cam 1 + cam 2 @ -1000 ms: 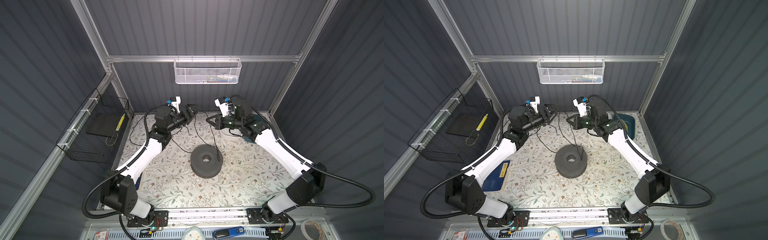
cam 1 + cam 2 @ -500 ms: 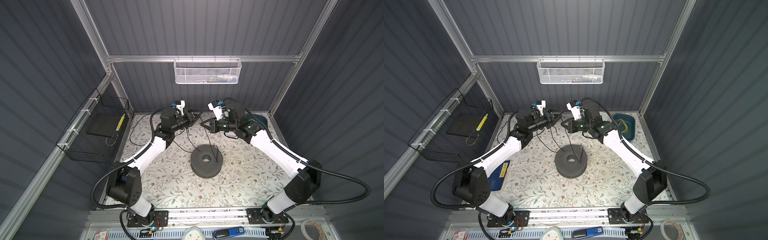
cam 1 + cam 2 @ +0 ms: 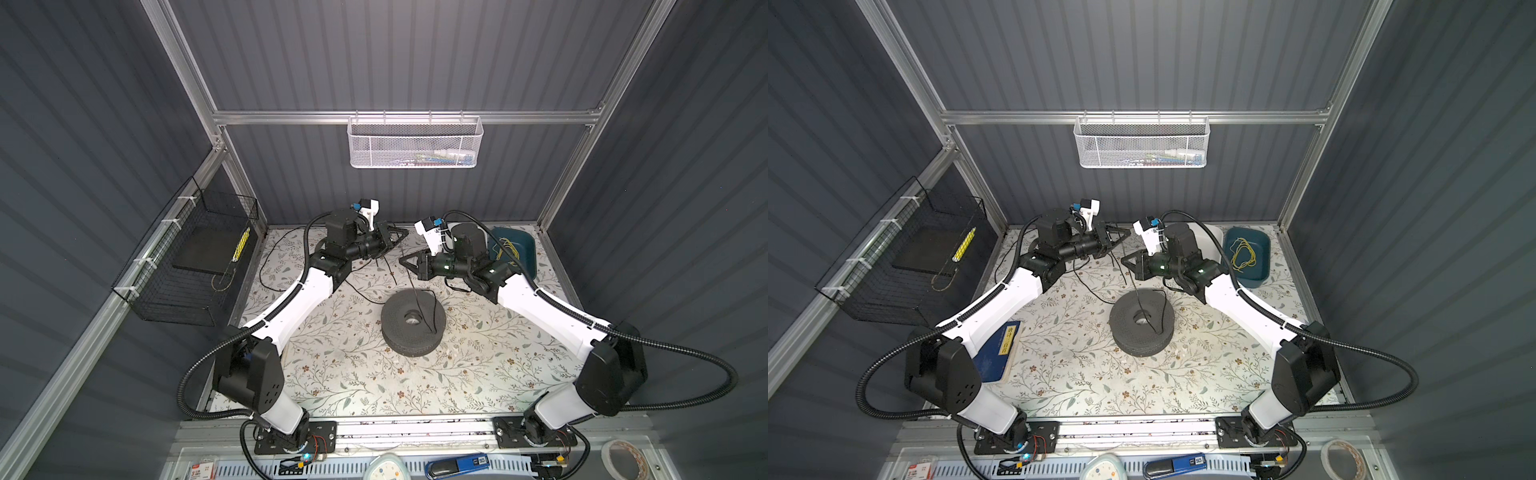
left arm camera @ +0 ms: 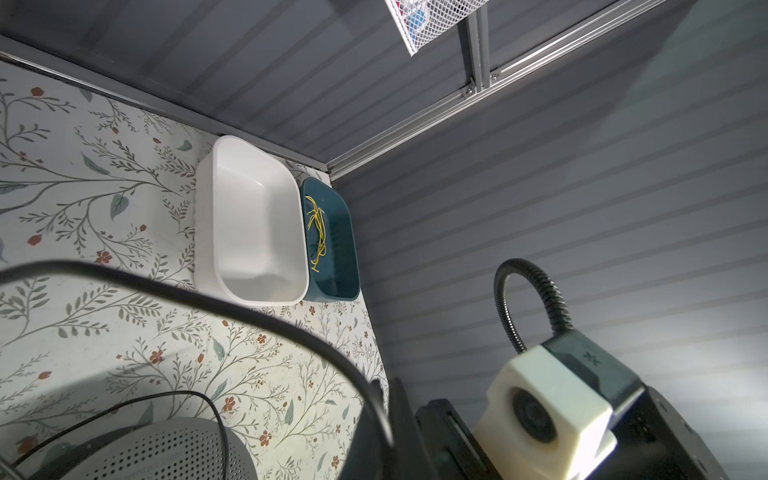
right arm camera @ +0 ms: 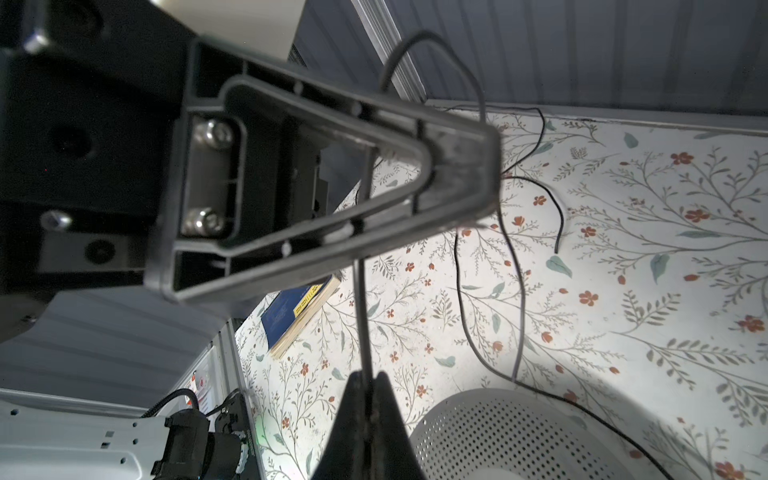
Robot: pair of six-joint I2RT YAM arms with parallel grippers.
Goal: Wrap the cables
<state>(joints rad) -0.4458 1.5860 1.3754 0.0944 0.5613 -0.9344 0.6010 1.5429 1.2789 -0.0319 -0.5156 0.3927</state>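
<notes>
Right wrist view showed the right tool (image 5: 365, 384) pinched shut on the black cable (image 5: 360, 299) above the grey spool (image 5: 498, 432). The left tool (image 3: 402, 236), just beside it, was closed on the same cable, whose slack trailed over the spool and table (image 3: 345, 374).

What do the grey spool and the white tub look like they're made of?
Grey spool: matte perforated sheet, probably metal or plastic; rows of small holes show. White tub: likely moulded plastic, smooth, slightly glossy, with rounded corners and soft highlights.
</notes>
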